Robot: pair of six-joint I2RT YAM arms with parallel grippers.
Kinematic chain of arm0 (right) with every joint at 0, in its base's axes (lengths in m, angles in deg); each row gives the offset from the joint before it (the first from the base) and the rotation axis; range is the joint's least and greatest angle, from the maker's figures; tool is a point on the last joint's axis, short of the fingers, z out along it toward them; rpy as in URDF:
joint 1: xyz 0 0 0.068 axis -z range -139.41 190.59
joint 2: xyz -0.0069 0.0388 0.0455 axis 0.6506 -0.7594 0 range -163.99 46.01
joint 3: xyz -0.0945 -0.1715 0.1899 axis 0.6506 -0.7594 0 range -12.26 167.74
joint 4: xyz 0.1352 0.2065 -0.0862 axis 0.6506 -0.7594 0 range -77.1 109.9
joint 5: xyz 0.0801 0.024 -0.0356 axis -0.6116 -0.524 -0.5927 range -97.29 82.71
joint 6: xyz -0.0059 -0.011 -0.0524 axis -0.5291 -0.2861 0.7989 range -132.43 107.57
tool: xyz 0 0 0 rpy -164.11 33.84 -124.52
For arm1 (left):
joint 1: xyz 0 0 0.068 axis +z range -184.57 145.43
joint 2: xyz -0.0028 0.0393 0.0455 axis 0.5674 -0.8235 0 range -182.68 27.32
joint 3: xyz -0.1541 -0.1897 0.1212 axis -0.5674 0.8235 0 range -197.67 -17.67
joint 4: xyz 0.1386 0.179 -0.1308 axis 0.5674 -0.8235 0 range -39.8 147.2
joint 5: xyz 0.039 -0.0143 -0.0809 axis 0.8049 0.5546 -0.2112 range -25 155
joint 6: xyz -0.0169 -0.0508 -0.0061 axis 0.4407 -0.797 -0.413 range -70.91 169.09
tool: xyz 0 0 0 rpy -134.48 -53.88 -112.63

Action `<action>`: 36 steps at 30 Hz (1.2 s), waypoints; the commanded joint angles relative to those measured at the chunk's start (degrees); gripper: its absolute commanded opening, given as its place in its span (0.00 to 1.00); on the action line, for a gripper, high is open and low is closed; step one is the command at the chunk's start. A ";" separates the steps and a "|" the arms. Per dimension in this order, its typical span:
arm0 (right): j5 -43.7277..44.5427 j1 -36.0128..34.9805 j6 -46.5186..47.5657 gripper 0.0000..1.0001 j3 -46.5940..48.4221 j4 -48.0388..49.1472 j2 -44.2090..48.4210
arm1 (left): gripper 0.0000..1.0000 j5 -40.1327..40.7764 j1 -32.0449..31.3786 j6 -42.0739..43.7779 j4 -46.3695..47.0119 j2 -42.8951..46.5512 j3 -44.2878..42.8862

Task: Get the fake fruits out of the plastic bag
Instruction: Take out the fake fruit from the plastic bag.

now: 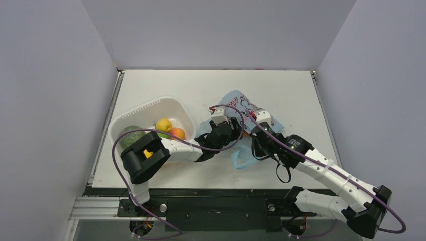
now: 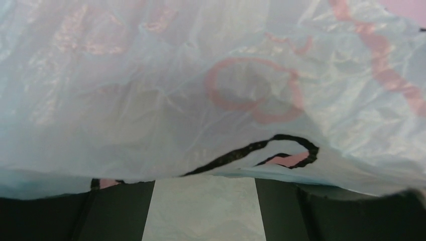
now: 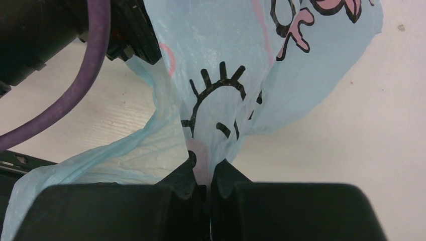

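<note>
The plastic bag lies crumpled at mid-table, light blue with pink and black prints. My left gripper is pushed in at its left side. In the left wrist view the bag film drapes over the gripper, whose dark fingers stand wide apart and hold nothing. My right gripper is shut on a fold of the bag, pinched between its jaws. A small red spot shows at the bag between the grippers. The other fake fruits are in the white tub.
A white slotted tub stands left of the bag, holding a green melon and yellow, lime-green and peach pieces. A bag handle loop trails towards the near edge. Grey walls enclose the table.
</note>
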 commanded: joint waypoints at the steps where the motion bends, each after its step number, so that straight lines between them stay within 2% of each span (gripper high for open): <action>1: -0.79 0.31 -0.22 0.00 1.29 1.06 1.25 | 0.65 3.73 1.15 -2.88 5.76 -1.46 -2.43; 7: -2.46 0.32 -1.02 0.00 0.87 1.19 2.20 | 0.64 9.42 1.27 -14.98 16.66 -4.11 1.91; 12: -3.16 0.27 -0.88 0.00 1.97 1.19 2.63 | 0.63 13.44 0.55 -22.21 17.27 -7.37 0.01; 16: -3.69 0.28 -0.78 0.00 2.75 1.12 2.94 | 0.62 20.28 -1.34 -22.94 16.24 -8.81 -1.82; 19: -4.21 0.29 -0.81 0.00 2.97 1.00 3.10 | 0.59 25.44 -2.09 -24.18 19.14 -10.51 -2.13; 22: -4.28 0.32 -0.80 0.00 3.29 0.60 3.61 | 0.54 27.36 -2.45 -24.97 25.63 -13.65 -2.59; 30: -3.90 0.27 -0.38 0.00 4.86 -0.49 4.18 | 0.49 29.21 -2.49 -27.48 29.82 -18.36 -5.53; 34: -3.20 0.28 -0.09 0.00 4.55 -0.75 4.36 | 0.35 28.65 -2.09 -24.53 33.65 -19.45 -5.83; 36: -2.83 0.27 -0.01 0.00 4.28 -0.89 4.47 | 0.24 27.72 -1.57 -25.17 34.71 -19.67 -5.25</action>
